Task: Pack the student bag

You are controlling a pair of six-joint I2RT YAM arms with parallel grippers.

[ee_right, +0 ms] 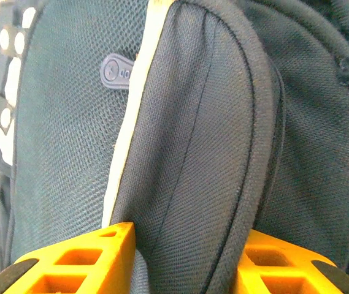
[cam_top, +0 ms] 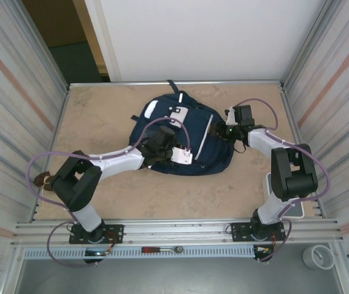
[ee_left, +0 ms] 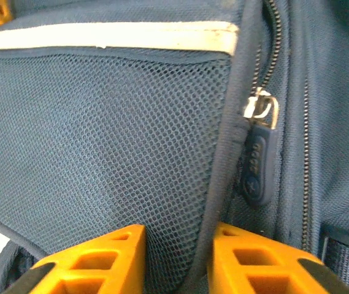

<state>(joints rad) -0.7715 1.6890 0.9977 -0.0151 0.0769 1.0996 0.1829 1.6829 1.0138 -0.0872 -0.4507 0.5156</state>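
Observation:
The student bag (cam_top: 217, 156), navy with a white patch and thin pale stripes, lies flat in the middle of the table (cam_top: 100, 116). My left gripper (cam_top: 165, 133) sits on the bag's near-left part. In the left wrist view its orange fingers (ee_left: 94, 260) press in on the mesh pocket (ee_left: 100, 135) and its piped edge, so my left gripper (ee_left: 175, 245) is closing on that fabric, beside a dark zip pull (ee_left: 257, 165). My right gripper (cam_top: 222, 131) is at the bag's right side. It (ee_right: 183, 251) is part open around a raised fold of navy fabric (ee_right: 192, 122).
Ribbed metal walls (cam_top: 21, 92) close in the table on the left and right. A ratchet tool (cam_top: 162, 250) lies on the front rail, and a tape roll (cam_top: 318, 257) sits at the near right. Bare tabletop lies on every side of the bag.

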